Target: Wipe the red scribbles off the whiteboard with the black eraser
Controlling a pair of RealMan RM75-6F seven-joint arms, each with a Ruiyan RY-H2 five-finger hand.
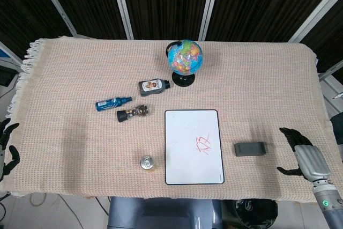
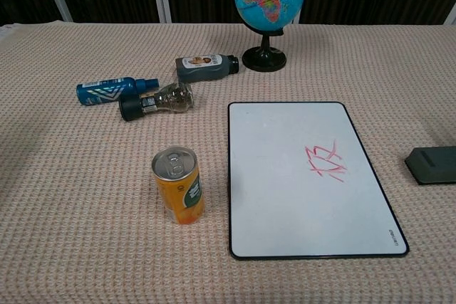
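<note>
Globe (image 1: 184, 57), three bottles (image 1: 153, 86), can (image 1: 147, 162) left of whiteboard (image 1: 193, 146)

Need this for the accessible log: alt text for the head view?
A whiteboard with red scribbles lies on a cloth-covered table, the black eraser beside it. The right hand is open just past the eraser; the left hand is open at the table's edge.
</note>
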